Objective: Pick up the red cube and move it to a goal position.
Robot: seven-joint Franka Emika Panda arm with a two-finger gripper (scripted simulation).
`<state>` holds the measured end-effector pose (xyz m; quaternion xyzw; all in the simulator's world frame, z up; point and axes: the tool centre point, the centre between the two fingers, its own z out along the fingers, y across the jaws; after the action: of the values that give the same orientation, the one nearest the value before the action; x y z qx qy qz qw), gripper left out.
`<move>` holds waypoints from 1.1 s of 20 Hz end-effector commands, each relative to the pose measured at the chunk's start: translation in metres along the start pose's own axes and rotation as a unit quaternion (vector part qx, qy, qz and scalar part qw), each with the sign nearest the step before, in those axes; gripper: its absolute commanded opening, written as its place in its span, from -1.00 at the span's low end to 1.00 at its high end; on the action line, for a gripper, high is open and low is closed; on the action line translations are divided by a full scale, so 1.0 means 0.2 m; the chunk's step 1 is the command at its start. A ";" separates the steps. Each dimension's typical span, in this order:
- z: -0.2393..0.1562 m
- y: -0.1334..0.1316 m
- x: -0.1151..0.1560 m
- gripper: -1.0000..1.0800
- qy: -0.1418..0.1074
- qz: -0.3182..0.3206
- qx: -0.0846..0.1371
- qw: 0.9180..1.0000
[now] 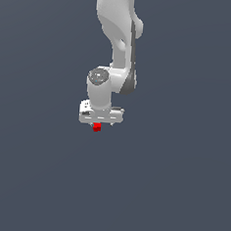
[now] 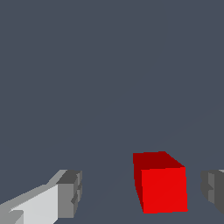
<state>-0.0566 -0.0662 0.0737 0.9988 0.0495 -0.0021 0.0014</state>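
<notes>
Two fingers of the gripper (image 2: 142,194) stand apart, flanking the red cube (image 2: 161,183), which sits between them unclamped, ready for closing.

A plain slate-blue surface (image 1: 180,191), flat and uniform, behind the gripper and the red cube in both views. No visible edges or corners, no seams, no markings. Same even colour in the wrist view, apart from one faint straight line of slightly lighter shade slanting across it. Cannot tell where the surface ends or what lies beyond it.
</notes>
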 end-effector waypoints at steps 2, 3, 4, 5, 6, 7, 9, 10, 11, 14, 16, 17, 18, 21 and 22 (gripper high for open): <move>0.11 0.05 -0.06 0.92 0.001 -0.012 0.000 1.000; 0.14 0.07 -0.07 0.92 0.001 -0.015 0.001 1.000; 0.16 0.08 -0.08 0.92 0.002 -0.017 0.001 1.000; 0.19 0.09 -0.09 0.92 0.002 -0.020 0.001 1.000; 0.20 0.10 -0.10 0.92 0.002 -0.022 0.001 1.000; 0.22 0.11 -0.11 0.92 0.002 -0.023 0.001 1.000; 0.25 0.12 -0.12 0.92 0.002 -0.026 0.001 1.000; 0.26 0.13 -0.12 0.92 0.002 -0.027 0.001 1.000; 0.26 0.13 -0.12 0.92 0.002 -0.028 0.001 1.000; 0.27 0.14 -0.12 -1.00 0.002 -0.028 0.001 1.000; 0.27 0.14 -0.12 -1.00 0.002 -0.028 0.001 1.000; 0.27 0.14 -0.12 -1.00 0.002 -0.028 0.001 1.000; 0.27 0.14 -0.12 -1.00 0.002 -0.028 0.001 1.000; 0.27 0.14 -0.12 -1.00 0.002 -0.028 0.001 1.000; 0.27 0.14 -0.12 -1.00 0.002 -0.028 0.001 1.000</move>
<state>-0.0790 -0.0964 0.0205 0.9970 0.0771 0.0001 0.0000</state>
